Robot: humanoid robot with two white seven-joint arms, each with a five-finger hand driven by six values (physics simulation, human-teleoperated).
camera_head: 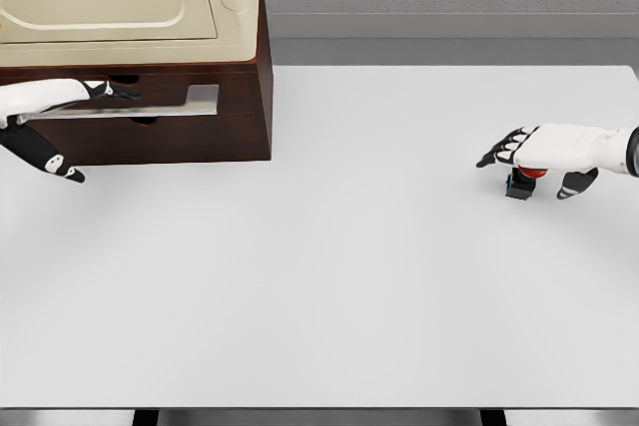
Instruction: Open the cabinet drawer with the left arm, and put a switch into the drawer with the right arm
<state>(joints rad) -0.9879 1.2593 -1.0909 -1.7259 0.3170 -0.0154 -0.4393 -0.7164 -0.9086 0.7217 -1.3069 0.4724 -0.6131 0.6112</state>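
My left hand (48, 107) reaches in at the cabinet (200, 67), its fingers (105, 90) stretched onto the metal handle (165, 104) of the drawer (150, 137), thumb hanging loose below. My right hand (539, 152) hovers with fingers spread over the switch (519, 187), which sits on the white table (319, 276), well apart from the cabinet.

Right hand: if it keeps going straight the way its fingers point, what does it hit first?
The right hand points left over the white table, above the small switch. That line looks free across the bare tabletop; the brown cabinet is the first thing on that side, though depth is unclear.
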